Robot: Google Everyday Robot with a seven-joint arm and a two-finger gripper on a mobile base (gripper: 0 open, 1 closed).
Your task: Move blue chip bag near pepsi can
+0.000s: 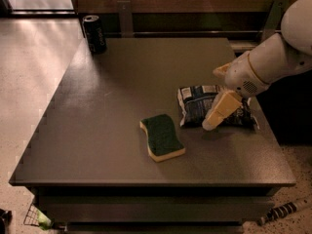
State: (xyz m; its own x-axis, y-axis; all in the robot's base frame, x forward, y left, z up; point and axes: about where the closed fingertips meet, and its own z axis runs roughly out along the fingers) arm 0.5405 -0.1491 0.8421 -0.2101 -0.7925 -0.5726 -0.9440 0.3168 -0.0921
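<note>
The blue chip bag (196, 105) lies flat on the dark table (112, 106), right of centre. My gripper (214, 120) reaches in from the right on a white arm and hangs over the bag's middle, its cream fingers (220, 110) pointing down at the bag's front edge. The pepsi can (94, 33) stands upright at the table's far left corner, far from the bag and the gripper.
A green-and-yellow sponge (162, 137) lies just left of the bag, near the table's front. A dark wall rail runs behind the table. The table's right edge is close to the bag. Pale floor lies to the left.
</note>
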